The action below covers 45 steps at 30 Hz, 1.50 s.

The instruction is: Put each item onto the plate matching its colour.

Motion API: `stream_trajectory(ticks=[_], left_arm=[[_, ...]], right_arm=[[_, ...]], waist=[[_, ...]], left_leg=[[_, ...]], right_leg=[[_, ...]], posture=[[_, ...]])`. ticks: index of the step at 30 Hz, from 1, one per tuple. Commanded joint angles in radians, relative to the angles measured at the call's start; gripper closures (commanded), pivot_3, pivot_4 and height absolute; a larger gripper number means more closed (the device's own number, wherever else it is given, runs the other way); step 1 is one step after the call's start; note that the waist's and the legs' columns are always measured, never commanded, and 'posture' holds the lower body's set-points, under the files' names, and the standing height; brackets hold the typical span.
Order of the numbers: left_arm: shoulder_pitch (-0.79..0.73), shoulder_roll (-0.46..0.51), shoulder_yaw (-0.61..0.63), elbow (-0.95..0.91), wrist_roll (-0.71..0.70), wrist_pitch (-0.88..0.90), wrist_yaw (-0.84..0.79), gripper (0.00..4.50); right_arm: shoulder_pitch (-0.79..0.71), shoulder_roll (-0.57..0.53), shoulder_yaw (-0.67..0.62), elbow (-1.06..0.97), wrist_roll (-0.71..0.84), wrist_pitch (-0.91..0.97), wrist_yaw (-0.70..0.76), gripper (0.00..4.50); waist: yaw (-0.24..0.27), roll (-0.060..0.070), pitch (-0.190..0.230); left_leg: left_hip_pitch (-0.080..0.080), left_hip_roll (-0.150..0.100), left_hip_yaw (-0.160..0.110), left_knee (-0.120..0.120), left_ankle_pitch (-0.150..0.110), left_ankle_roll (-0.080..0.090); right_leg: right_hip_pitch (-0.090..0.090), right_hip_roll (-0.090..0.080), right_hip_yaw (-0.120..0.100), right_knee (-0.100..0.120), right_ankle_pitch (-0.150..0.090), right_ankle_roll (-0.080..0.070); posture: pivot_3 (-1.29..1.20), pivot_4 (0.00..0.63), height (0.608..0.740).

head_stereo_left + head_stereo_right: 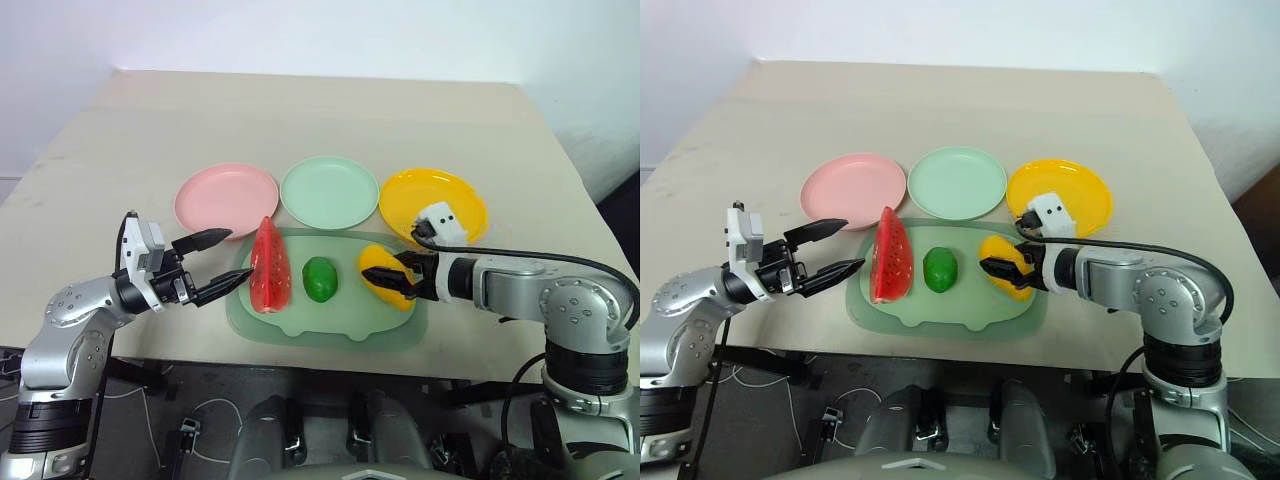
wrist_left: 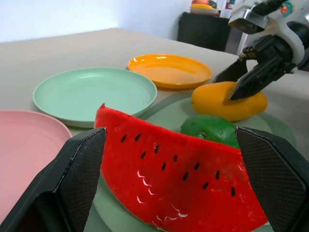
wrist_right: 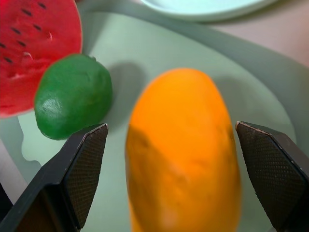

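A: While nothing has reached a plate yet, what sits where, from left to right?

B: On the beige table, three round plates stand in a row at the back. The pink plate is on the left, the mint green plate in the middle, the orange-yellow plate on the right. All three hold nothing.

A: And the fruits?

B: They lie side by side on a flat pale green mat just in front of the plates. The red watermelon wedge is at the mat's left end, standing on its long edge. The small green fruit is in the middle, apart from the wedge. The yellow mango lies at the right end, just below the orange-yellow plate.

A: What are the grippers doing?

B: The left gripper hovers level beside the wedge, its two black fingers spread wide to the left of it, gripping nothing. The right gripper points down and inward over the mango. Its fingers are also spread, one to each side of the fruit, not clamped on it.
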Motion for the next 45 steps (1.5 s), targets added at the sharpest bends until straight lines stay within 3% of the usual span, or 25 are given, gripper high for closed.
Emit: stream_trajectory(ticks=[1, 3, 9, 16, 19, 22, 27, 34, 35, 37, 45], left_arm=[[-0.007, 0.004, 0.005, -0.021, 0.004, -0.016, 0.005, 0.02], [-0.008, 0.008, 0.006, -0.018, 0.011, -0.019, 0.005, 0.02], [-0.009, 0.010, 0.010, -0.023, 0.011, -0.014, 0.007, 0.00], [-0.015, 0.020, 0.019, -0.025, 0.005, -0.006, 0.008, 0.00], [-0.014, 0.022, 0.024, -0.038, -0.007, 0.003, 0.015, 0.00], [-0.006, 0.020, 0.029, -0.050, -0.008, 0.005, 0.025, 0.00], [0.012, 0.020, 0.028, -0.053, -0.001, 0.002, 0.027, 0.00], [0.009, 0.015, 0.026, -0.038, 0.007, -0.006, 0.027, 0.00], [0.008, 0.013, 0.022, -0.034, 0.010, -0.009, 0.026, 0.00], [0.007, 0.012, 0.018, -0.030, 0.014, -0.011, 0.024, 0.00], [0.005, 0.019, 0.021, -0.029, 0.005, -0.006, 0.020, 0.00]], right_arm=[[-0.026, 0.008, 0.018, -0.003, -0.035, 0.019, 0.000, 0.00], [-0.033, 0.008, 0.029, 0.001, -0.058, 0.019, 0.005, 0.00], [-0.034, -0.029, 0.079, -0.015, -0.140, -0.044, 0.048, 1.27], [-0.137, -0.098, -0.032, 0.005, -0.087, -0.064, 0.179, 1.27], [-0.244, -0.148, -0.031, 0.163, -0.192, -0.133, 0.181, 1.27], [-0.315, -0.191, 0.083, 0.411, -0.377, -0.341, 0.221, 1.27], [-0.407, -0.158, 0.193, 0.761, -0.560, -0.571, 0.317, 1.27], [-0.517, -0.115, 0.227, 1.054, -0.718, -0.775, 0.376, 1.27], [-0.520, -0.110, 0.216, 1.074, -0.727, -0.789, 0.377, 0.53], [-0.527, -0.104, 0.196, 1.094, -0.733, -0.796, 0.387, 0.03], [-0.537, -0.113, 0.105, 0.982, -0.703, -0.746, 0.416, 0.03]], waist=[[0.000, 0.000, 0.000], [0.000, 0.000, 0.000], [0.000, 0.000, 0.000], [0.000, 0.001, 0.000], [-0.004, 0.001, 0.000], [-0.003, 0.000, 0.000], [-0.007, 0.001, 0.000], [-0.019, 0.003, 0.002], [-0.019, 0.003, 0.002], [-0.020, 0.003, 0.002], [-0.030, 0.003, 0.002]], left_leg=[[0.000, 0.000, 0.000, 0.000, 0.000, 0.000], [0.000, 0.000, 0.000, 0.000, 0.000, 0.000], [0.000, 0.000, 0.001, -0.001, 0.000, 0.000], [0.000, 0.000, 0.001, -0.001, 0.000, 0.000], [0.000, 0.000, 0.002, -0.001, 0.000, 0.000], [0.000, 0.000, 0.002, -0.001, 0.000, 0.000], [0.000, 0.000, 0.004, -0.002, 0.000, 0.000], [0.000, 0.000, 0.007, -0.002, 0.001, -0.001], [0.000, 0.000, 0.007, -0.002, 0.001, -0.001], [0.000, 0.000, 0.006, -0.002, 0.001, -0.001], [0.000, 0.001, 0.006, -0.002, 0.001, -0.001]], right_leg=[[0.000, 0.000, 0.000, 0.000, 0.000, 0.000], [0.000, 0.000, 0.000, 0.000, 0.000, 0.000], [-0.001, 0.000, 0.000, 0.000, 0.000, 0.000], [-0.002, 0.000, 0.001, 0.000, 0.000, 0.000], [-0.002, 0.000, 0.001, 0.000, 0.000, 0.000], [-0.002, 0.000, 0.001, 0.000, 0.000, 0.000], [-0.003, 0.000, 0.002, 0.001, 0.000, 0.001], [-0.005, 0.001, 0.003, 0.004, 0.000, 0.002], [-0.005, 0.000, 0.003, 0.004, 0.000, 0.002], [-0.004, 0.000, 0.003, 0.003, 0.000, 0.002], [-0.005, 0.000, 0.003, 0.004, 0.000, 0.002]], posture=[[0.00, 0.150, 0.696], [0.00, 0.150, 0.696], [0.00, 0.150, 0.696], [0.00, 0.150, 0.696], [0.00, 0.150, 0.696], [0.00, 0.150, 0.696], [0.00, 0.150, 0.696], [0.00, 0.150, 0.696], [0.00, 0.150, 0.696], [0.00, 0.150, 0.696], [0.00, 0.150, 0.696]])
